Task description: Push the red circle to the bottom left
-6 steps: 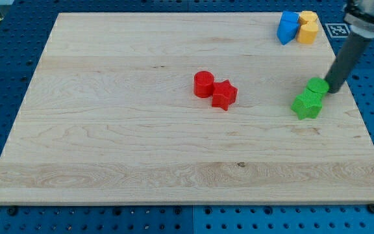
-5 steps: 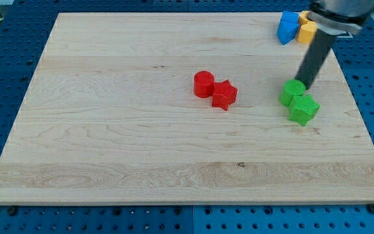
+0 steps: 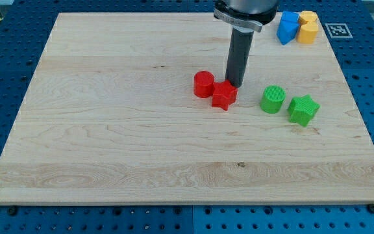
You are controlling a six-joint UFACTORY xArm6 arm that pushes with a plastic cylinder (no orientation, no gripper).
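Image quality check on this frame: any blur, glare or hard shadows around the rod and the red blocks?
Camera view: lighting is even, with no glare on the wooden board. Shadows are soft and short under each block. The red circle and red star look sharp; my tip sits at the star's upper right edge, also crisp. The rod's top is cropped by the view's top edge.

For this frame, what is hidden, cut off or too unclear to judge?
- Camera view: my tip sits at the red star's upper right edge; contact or a slight gap cannot be told.
- The rod's mount is cut off by the view's top.
- The back yellow block is partly covered by the front yellow block; its shape is unclear.
- Whether the red circle touches the star: they look joined, no gap visible.
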